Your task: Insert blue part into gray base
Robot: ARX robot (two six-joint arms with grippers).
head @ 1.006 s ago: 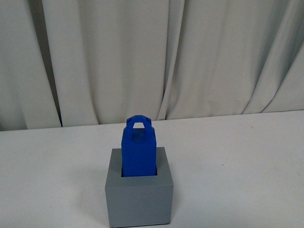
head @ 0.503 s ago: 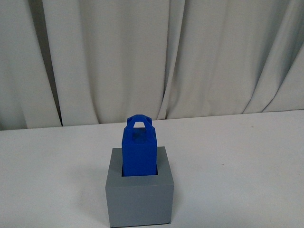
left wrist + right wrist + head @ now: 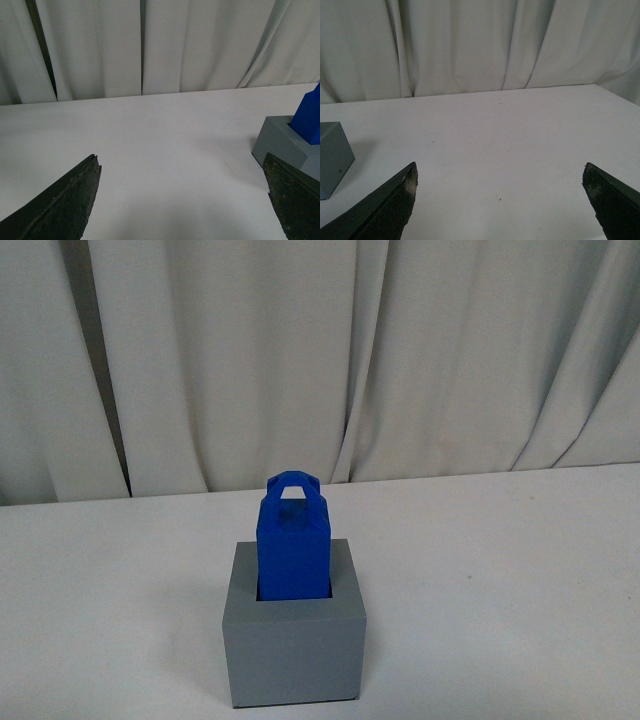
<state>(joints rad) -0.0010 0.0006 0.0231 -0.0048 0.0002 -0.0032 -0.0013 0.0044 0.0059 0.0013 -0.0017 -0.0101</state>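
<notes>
The blue part (image 3: 292,540) stands upright in the square recess of the gray base (image 3: 292,652) at the front middle of the white table, its looped handle on top. Neither arm shows in the front view. My left gripper (image 3: 182,162) is open and empty over bare table, with the gray base (image 3: 280,142) and the blue part (image 3: 309,117) beside one finger. My right gripper (image 3: 500,172) is open and empty over bare table, with a corner of the gray base (image 3: 332,150) off to one side.
The white table (image 3: 500,570) runs back to a pale pleated curtain (image 3: 320,360) along its far edge. A table corner shows in the right wrist view (image 3: 615,92).
In the front view the base and blue part sit slightly higher in the picture than before, as does the table's far edge. The part stays seated in the base.
</notes>
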